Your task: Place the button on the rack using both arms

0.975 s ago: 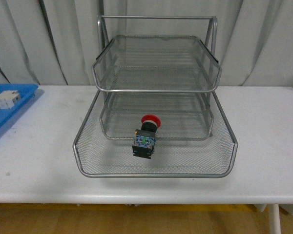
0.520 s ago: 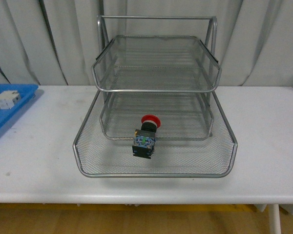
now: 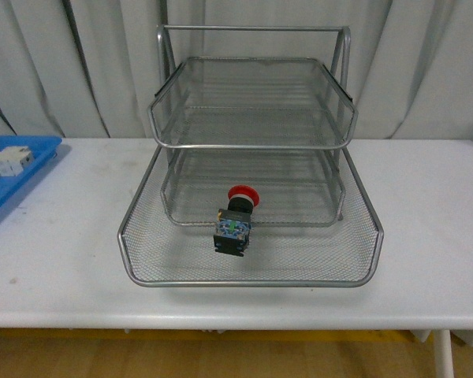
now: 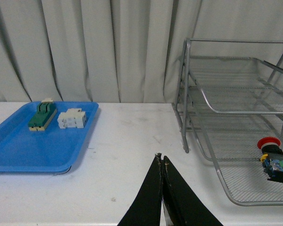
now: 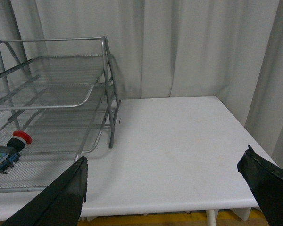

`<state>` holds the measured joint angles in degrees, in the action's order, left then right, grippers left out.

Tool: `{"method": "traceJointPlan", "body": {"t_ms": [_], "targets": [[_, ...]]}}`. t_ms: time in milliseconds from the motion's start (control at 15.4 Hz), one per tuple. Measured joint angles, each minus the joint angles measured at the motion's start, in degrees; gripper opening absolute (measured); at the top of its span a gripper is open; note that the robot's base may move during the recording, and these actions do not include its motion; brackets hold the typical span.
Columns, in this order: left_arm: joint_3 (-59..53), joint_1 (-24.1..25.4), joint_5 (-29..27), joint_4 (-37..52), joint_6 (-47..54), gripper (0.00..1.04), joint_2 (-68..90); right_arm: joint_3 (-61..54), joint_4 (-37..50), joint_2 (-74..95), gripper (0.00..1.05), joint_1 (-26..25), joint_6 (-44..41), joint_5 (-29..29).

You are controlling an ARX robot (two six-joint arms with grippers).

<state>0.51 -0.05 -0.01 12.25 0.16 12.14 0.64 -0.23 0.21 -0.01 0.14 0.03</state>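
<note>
From the front, the rack (image 3: 251,146) stands in the middle of the white surface (image 3: 426,236), its two wire-mesh tiers stepped so that the lowest one reaches furthest toward the camera. The button (image 3: 234,220) lies in that lowest tier, about midway across. Its red cap points toward the back of the rack and its black body toward the front rim. At the far left edge sits a blue tray (image 3: 20,189) holding a white terminal block (image 3: 6,160). A pale curtain (image 3: 426,71) hangs behind everything.

From the left wrist, the left hand (image 4: 160,157) hovers above the surface with its two black fingers pressed together tip to tip. The blue tray lies to one side of it, carrying a green-and-cream component (image 4: 42,115) just beside the white terminal block. The rack stands to the other side, with the button resting on the mesh of its bottom tier, well apart from the hand.

From the right wrist, the right hand (image 5: 165,157) has its fingers spread wide apart over bare surface. The rack stands off to one side, the button lying in its lowest tier near the front rim.
</note>
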Motion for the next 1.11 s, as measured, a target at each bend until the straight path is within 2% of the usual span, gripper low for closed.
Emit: {"method": "traceJointPlan", "body": {"t_ms": [195,260,650,715,910,975,1105], "targets": [[0.02,0.00,0.00,-3.56,0.00,0.02,-2.97,0.00,0.00,0.00,0.98,0.00,0.00,0.00],[0.02,0.00,0.13,-12.37,-0.02,0.02,-9.16,0.00,0.00,0.00,0.98,0.00,0.00,0.02],[0.02,0.00,0.00,-12.46,0.00,0.02,-11.65,0.00,0.02,0.00,0.98,0.00,0.00,0.00],[0.02,0.00,0.00,-12.46,-0.09,0.10,-11.65,0.00,0.02,0.00,0.98,0.00,0.00,0.00],[0.02,0.00,0.00,-12.46,-0.09,0.53,-11.65,0.00,0.02,0.00,0.98,0.00,0.00,-0.02],[0.02,0.00,0.00,-12.48,-0.09,0.62,-11.65,1.18,-4.26,1.29,0.98,-0.26,-0.79,-1.99],[0.02,0.00,0.02,-12.44,-0.09,0.78,-11.65,3.65,-1.97,12.37,0.98,1.01,-1.27,-3.56]]}}
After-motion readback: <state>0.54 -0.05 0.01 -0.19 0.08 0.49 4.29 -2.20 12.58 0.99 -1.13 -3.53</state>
